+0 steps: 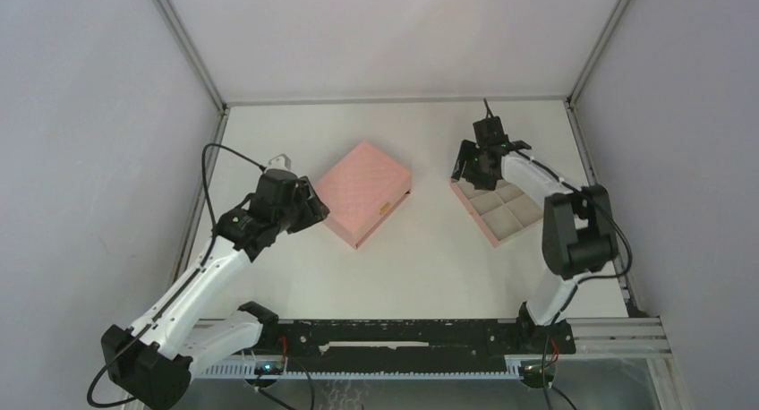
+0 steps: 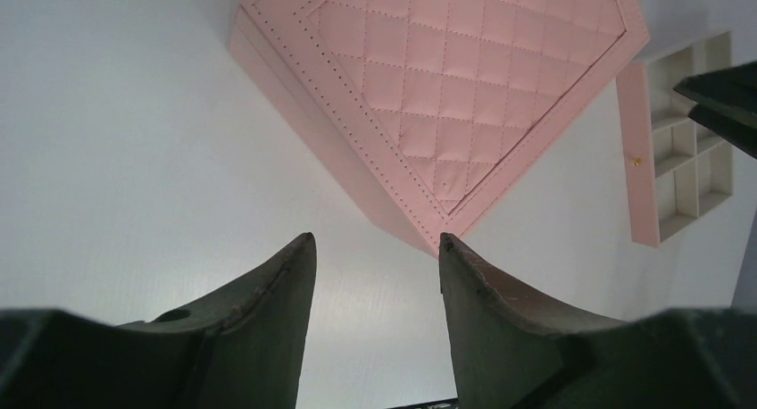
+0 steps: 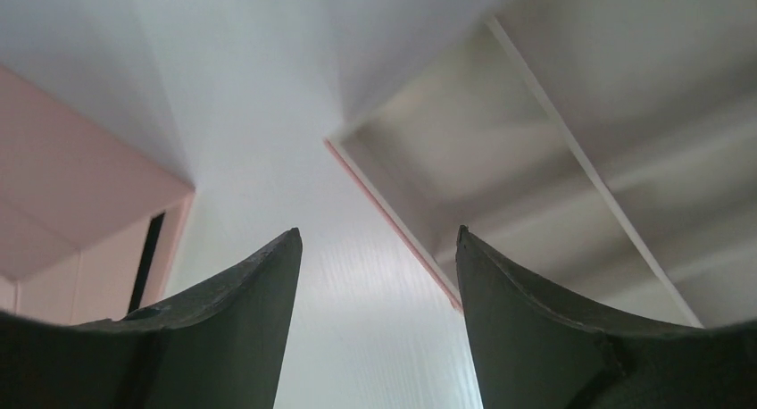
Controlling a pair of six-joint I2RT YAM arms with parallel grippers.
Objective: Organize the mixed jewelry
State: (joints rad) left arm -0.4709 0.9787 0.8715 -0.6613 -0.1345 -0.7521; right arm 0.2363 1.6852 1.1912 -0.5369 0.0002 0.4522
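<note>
No orange-copper rings show in any view; the jewelry is hidden or out of view. My left gripper (image 1: 315,209) is open and empty, just left of the closed pink quilted box (image 1: 365,192); in the left wrist view its jaws (image 2: 375,248) stand apart with the box's near corner (image 2: 464,79) just beyond them. My right gripper (image 1: 467,168) is open and empty, at the far left corner of the beige compartmented tray (image 1: 504,210). The right wrist view shows its jaws (image 3: 379,248) apart over the table beside the tray's pink-edged rim (image 3: 393,214).
The tray's compartments (image 2: 687,150) look empty where visible. White walls and metal frame posts (image 1: 183,43) bound the table on the left, back and right. A black rail (image 1: 403,334) runs along the near edge.
</note>
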